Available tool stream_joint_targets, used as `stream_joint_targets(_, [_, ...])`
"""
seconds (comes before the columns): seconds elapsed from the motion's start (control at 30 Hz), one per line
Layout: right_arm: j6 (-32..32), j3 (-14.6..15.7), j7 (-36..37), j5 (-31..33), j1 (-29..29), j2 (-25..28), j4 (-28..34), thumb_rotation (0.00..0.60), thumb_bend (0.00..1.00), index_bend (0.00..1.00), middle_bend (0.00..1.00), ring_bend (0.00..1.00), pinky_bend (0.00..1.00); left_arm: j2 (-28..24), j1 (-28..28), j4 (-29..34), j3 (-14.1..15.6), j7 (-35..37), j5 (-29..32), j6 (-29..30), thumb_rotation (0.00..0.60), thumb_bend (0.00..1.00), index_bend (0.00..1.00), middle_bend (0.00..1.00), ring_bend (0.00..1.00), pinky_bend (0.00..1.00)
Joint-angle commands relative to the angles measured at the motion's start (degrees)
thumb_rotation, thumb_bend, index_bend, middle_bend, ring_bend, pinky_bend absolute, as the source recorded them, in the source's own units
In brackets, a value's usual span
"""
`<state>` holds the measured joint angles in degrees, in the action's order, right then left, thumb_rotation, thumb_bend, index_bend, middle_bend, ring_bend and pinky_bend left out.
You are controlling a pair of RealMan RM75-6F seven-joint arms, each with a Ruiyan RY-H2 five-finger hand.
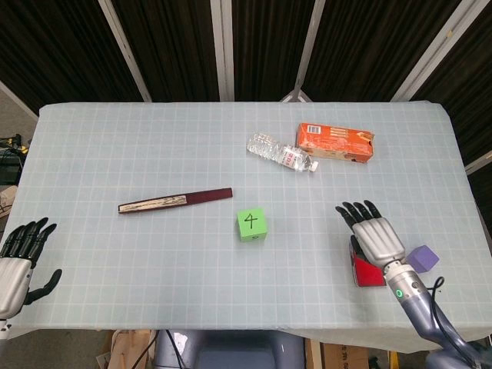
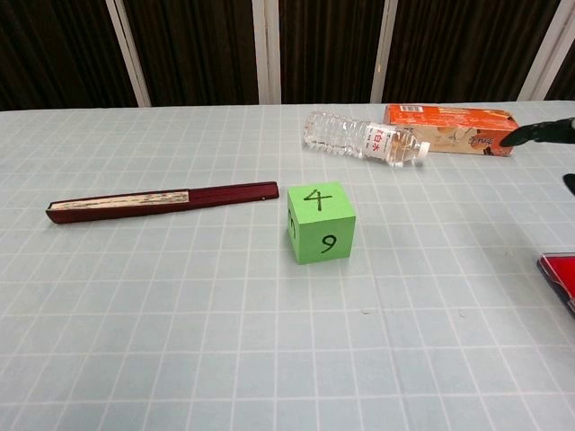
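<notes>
My right hand (image 1: 374,233) hovers open, fingers spread and pointing away, above the flat red case (image 1: 366,273), hiding most of it. In the chest view only its dark fingertips (image 2: 537,134) enter at the right edge, with a corner of the red case (image 2: 561,273) below. A small purple cube (image 1: 422,258) lies just right of that hand. My left hand (image 1: 17,261) stays open at the table's front left corner, touching nothing. A green cube (image 1: 251,224) marked 4 and 9 sits mid-table, also seen as the green cube (image 2: 321,223) in the chest view.
A closed dark red folding fan (image 1: 175,201) lies left of the green cube. At the back right lie a clear water bottle (image 1: 281,154) on its side and an orange carton (image 1: 336,141). The table (image 1: 115,146) is covered in a pale gridded cloth.
</notes>
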<state>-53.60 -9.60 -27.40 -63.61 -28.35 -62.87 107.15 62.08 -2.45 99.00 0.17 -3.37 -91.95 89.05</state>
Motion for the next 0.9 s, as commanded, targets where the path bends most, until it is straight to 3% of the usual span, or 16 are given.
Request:
stream_joint_targets(0.03, [4.71,-2.54,-13.2,17.39,-11.47,-4.75,0.46,0.6,0.73,0.07,0.09,0.09,0.0,0.01,-0.14,0.04,-0.62,0.13,1.11,-0.3,0.6,0.44,0.08,0.0,0.0,0.04])
stream_joint_targets(0.17, [1.8,-1.86,-22.73,29.99,-19.4,-9.11,-0.56,0.6,0.73,0.07,0.09,0.09,0.0,-0.57,-0.31,0.21,-0.6,0.86,1.83,-1.11,0.6,0.44,0.08,0.0,0.0,0.04])
stream_joint_targets(0.4, [-2.76,-2.27,-30.21,46.2,-29.66,-14.42,-1.64,0.6,0.73,0.07,0.09,0.09,0.0,-1.43,-0.68,0.46,-0.66,1.83,2.88,-2.37,0.6,0.44,0.08,0.0,0.0,0.04])
stream_joint_targets(0.6, [-3.3,-3.32,-32.43,55.71,-35.92,-18.33,-5.13,0.6,0.73,0.07,0.09,0.09,0.0,-1.65,-0.69,0.58,-0.79,2.09,3.25,-2.43,0.6,0.44,0.08,0.0,0.0,0.04])
stream_joint_targets(0.9, [-4.89,-2.41,-36.03,62.05,-42.23,-21.56,-7.68,0.6,0.77,0.07,0.09,0.09,0.0,-1.48,-0.93,0.66,-1.01,1.45,3.95,-2.94,0.6,0.44,0.08,0.0,0.0,0.04])
